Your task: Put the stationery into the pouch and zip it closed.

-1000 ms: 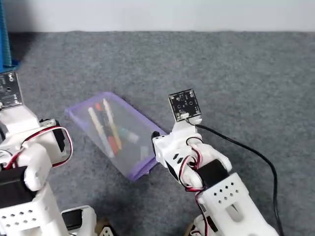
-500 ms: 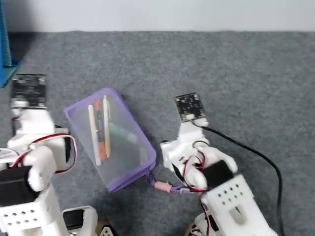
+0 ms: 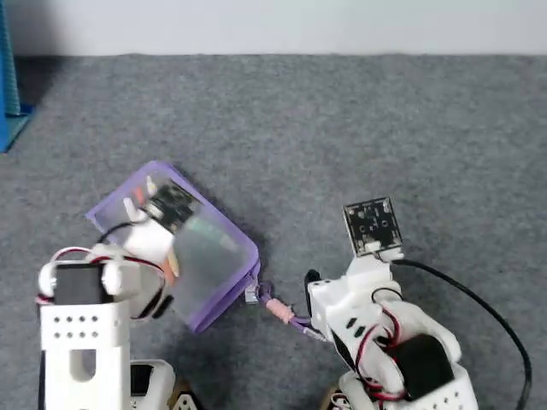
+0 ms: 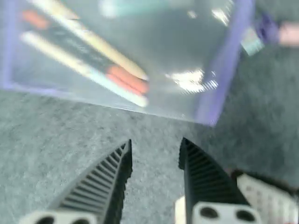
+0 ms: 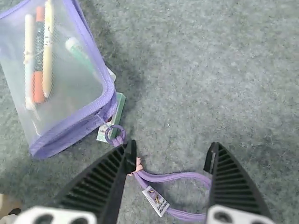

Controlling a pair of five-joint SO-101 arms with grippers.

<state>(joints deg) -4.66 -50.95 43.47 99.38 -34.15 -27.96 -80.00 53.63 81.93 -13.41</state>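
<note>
Lying flat on the worktop (image 3: 385,128), the pouch (image 3: 214,256) looks light, floppy and slick, best taken by its strap (image 5: 173,176). Left gripper (image 4: 155,141) slightly parted, right gripper (image 5: 172,143) spread wide, both empty.

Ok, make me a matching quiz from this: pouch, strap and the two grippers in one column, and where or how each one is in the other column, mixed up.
Column one
1 pouch
2 strap
3 left gripper
4 right gripper

Column two
a open, over the strap
b open, by the pouch's edge
c looped on the carpet
d holds the pens

Pairs: 1-d, 2-c, 3-b, 4-a
</note>
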